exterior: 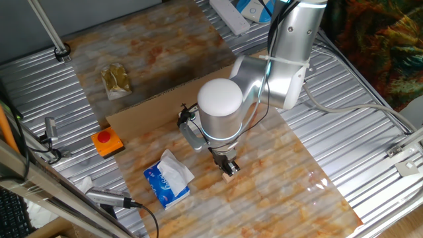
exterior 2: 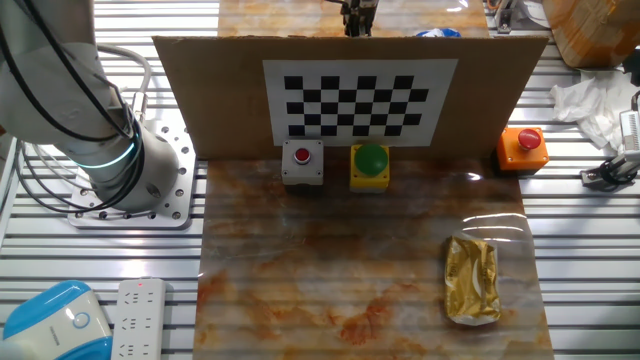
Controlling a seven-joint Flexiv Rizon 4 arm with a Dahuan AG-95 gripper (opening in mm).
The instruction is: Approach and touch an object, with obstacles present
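Observation:
My gripper (exterior: 227, 165) points down at the marbled board on the near side of the cardboard wall (exterior: 155, 106). Its fingers look closed together. The tips rest at a small tan block (exterior: 230, 174) and seem to touch it. A blue tissue pack (exterior: 168, 178) lies to the left of the gripper, a little apart from it. In the other fixed view only the gripper's fingers (exterior 2: 358, 14) show above the top of the cardboard wall (exterior 2: 210, 100). The block is hidden there.
An orange box with a red button (exterior: 107, 142) (exterior 2: 523, 147) stands at the wall's end. Across the wall are a grey red-button box (exterior 2: 302, 163), a green button on a yellow box (exterior 2: 370, 165) and a gold packet (exterior 2: 472, 280) (exterior: 115, 80). A power strip (exterior 2: 140, 318) lies by the arm's base.

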